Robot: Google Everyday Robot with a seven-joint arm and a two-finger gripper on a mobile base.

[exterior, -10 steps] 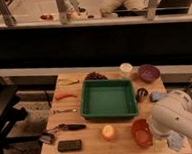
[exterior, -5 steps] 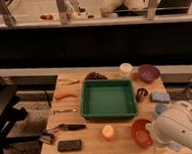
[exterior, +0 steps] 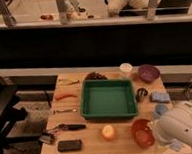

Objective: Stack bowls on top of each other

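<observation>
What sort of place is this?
Probably a robot test lab: a wooden table holds a green tray, an orange-red bowl and a purple bowl, with a white robot arm at its corner. The claw is out of view.

No text, label or number can be read anywhere

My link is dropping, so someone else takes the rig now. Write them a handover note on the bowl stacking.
Gripper: open, out of sight behind the white arm at the near right corner of the table.
Orange-red bowl: near right edge, beside the arm.
Purple bowl: far right corner, past the green tray.
Done: nothing stacked.
Left: probably set the purple bowl into the orange-red one.
</observation>
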